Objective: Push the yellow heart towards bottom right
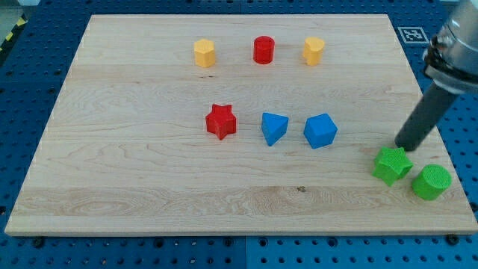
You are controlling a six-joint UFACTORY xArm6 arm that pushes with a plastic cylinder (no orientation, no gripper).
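The yellow heart [314, 50] sits near the view's top, right of centre, beside a red cylinder [263, 49]. A yellow hexagon block [204, 53] sits left of that. My tip [401, 146] is far from the heart, at the view's lower right, touching or just above the top edge of the green star [392, 164]. The rod slants up to the right edge of the view.
A red star [221, 121], a blue triangular block [273, 128] and a blue cube-like block [320, 131] lie in a row mid-board. A green cylinder [432, 181] sits near the wooden board's [112, 187] lower right corner. Blue pegboard surrounds the board.
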